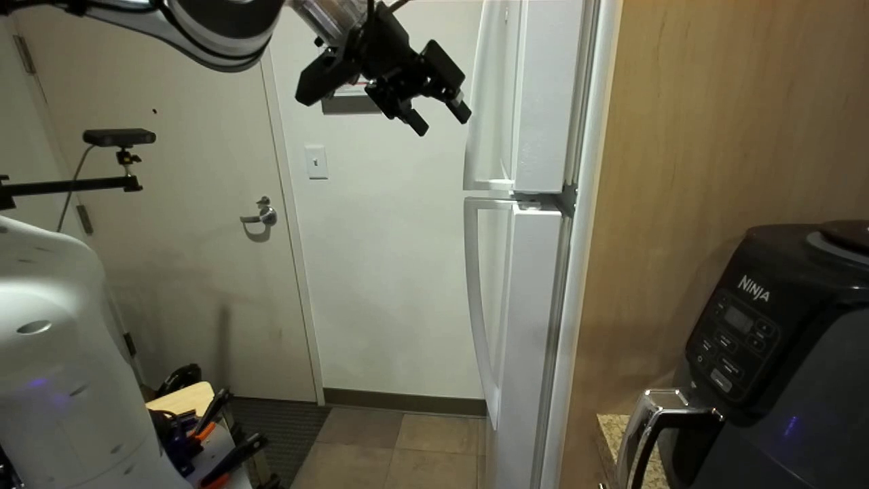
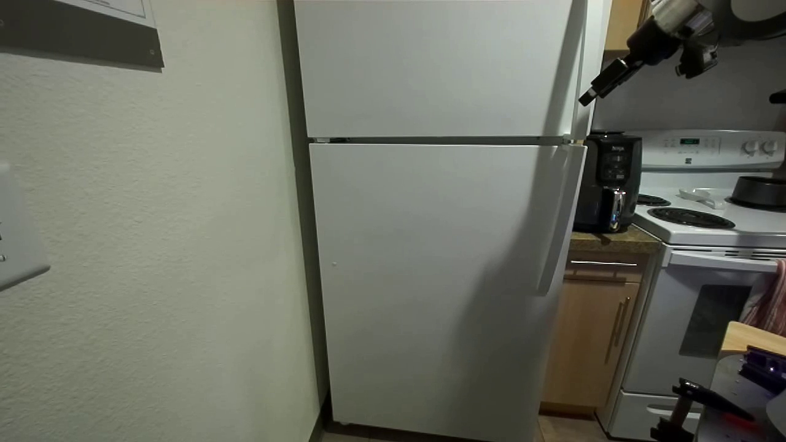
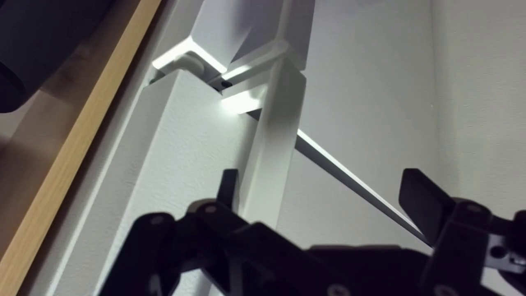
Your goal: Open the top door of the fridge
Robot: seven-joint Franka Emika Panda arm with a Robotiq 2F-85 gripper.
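The black fingers [image 3: 228,187] of the Robotiq gripper [image 3: 324,193] stand wide apart and clasp nothing. Beyond them in the wrist view is the top-door handle [image 3: 274,144], partly masked by one finger. In an exterior view the fingers are near the outer edge of this handle; contact cannot be confirmed.

The top door [image 2: 433,67] forms the short upper front of the white two-door refrigerator [image 2: 439,202], directly above the lower door [image 2: 417,294]. It sits in line with the lower door, with no opening visible along its handle side; judge it closed.

Progress, as judged:
1. Approach to the handle: well advanced.
2. Grip or hook on the handle: not yet made.
3. Door swing: not begun; the whole travel is left.

To complete: seat a finger behind the handle, then pull outward. The hinge presumably lies on the far side, next to the wall [image 2: 215,221].
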